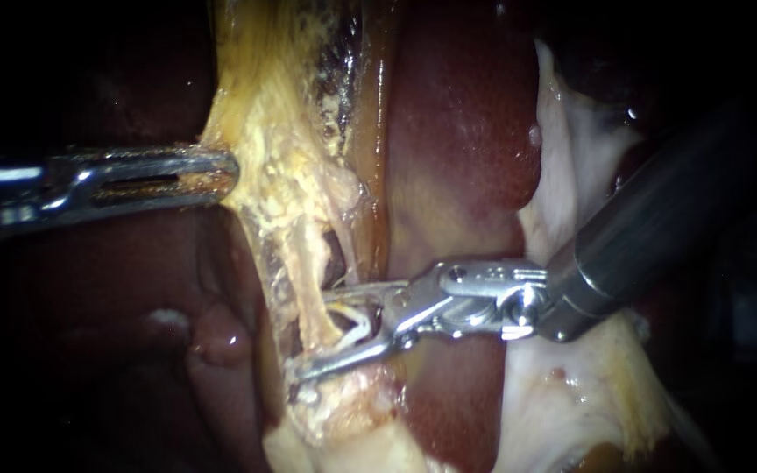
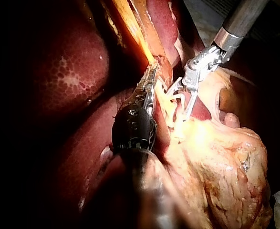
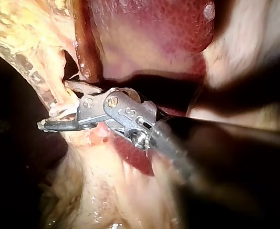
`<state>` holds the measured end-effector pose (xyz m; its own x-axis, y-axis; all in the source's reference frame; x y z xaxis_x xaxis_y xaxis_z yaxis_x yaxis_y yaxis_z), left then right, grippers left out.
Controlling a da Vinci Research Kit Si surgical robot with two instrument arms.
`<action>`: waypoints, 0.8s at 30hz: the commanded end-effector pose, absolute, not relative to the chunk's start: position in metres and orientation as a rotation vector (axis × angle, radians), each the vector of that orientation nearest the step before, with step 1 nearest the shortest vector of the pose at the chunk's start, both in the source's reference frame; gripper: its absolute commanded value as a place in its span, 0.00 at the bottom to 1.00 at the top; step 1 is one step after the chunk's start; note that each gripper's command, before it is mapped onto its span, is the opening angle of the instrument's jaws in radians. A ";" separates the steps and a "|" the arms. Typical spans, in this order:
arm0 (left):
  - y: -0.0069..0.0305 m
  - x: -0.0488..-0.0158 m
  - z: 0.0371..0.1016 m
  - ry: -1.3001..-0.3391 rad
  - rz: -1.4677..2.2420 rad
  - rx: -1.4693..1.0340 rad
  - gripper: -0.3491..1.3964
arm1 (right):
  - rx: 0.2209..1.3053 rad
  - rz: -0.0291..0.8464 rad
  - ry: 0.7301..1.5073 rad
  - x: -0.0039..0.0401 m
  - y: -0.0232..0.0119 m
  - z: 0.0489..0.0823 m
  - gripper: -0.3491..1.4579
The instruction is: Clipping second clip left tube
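A pale, stringy tube (image 1: 308, 263) runs down through yellowish fatty tissue (image 1: 265, 105) in the middle of the endoscope view. My right instrument (image 1: 317, 337) comes in from the upper right. Its jaws stand open, one on each side of the tube, with a white clip (image 1: 359, 322) seated between them. The right wrist view shows the same jaws (image 3: 58, 112) straddling the tube. My left instrument (image 1: 225, 171) enters from the left, its jaws shut on the edge of the yellowish tissue and holding it taut. In the left wrist view, these jaws (image 2: 151, 81) lie beside the right instrument (image 2: 178, 102).
Dark red liver (image 1: 457, 131) lies right of the tube, behind the right instrument's jaws. Pale whitish tissue (image 1: 571, 385) spreads under its shaft. More liver (image 1: 133, 333) fills the lower left. A dark opening (image 1: 336, 258) shows beside the tube.
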<state>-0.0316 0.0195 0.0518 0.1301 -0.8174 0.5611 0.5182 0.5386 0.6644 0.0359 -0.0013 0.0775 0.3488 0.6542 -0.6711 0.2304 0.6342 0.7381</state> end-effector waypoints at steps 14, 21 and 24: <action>0.0195 -0.0318 0.0519 -1.051 -0.999 0.342 0.00 | 0.944 0.316 1.258 0.0373 -0.0014 0.0775 0.44; 0.0195 -0.0319 0.0519 -1.051 -0.999 0.342 0.00 | 0.949 0.316 1.255 0.0374 -0.0016 0.0777 0.39; 0.0195 -0.0319 0.0519 -1.051 -0.999 0.342 0.00 | 0.950 0.314 1.256 0.0372 -0.0017 0.0776 0.26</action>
